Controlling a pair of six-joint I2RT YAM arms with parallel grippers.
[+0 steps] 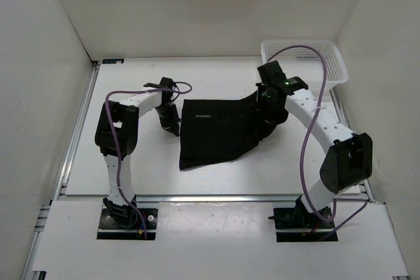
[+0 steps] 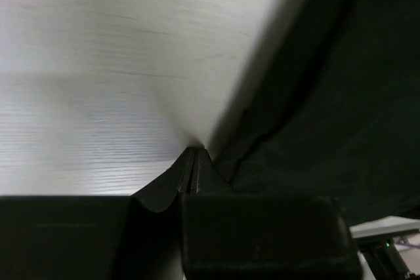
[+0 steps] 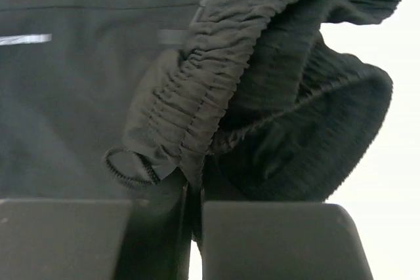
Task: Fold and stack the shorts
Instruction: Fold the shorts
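The black shorts [image 1: 216, 132] lie spread on the white table in the middle of the top view, with their right end bunched and raised. My right gripper [image 1: 266, 98] is shut on that bunched end. In the right wrist view the gathered elastic waistband [image 3: 197, 90] is pinched between the closed jaws of the right gripper [image 3: 195, 185]. My left gripper [image 1: 172, 127] is shut, its tips low by the shorts' left edge. In the left wrist view the left gripper [image 2: 195, 153] shows both tips pressed together on the table, the shorts [image 2: 341, 96] just to their right and nothing visible between them.
A white mesh basket [image 1: 305, 60] stands at the back right corner, just behind the right arm. White walls enclose the table on the left, back and right. Purple cables loop off both arms.
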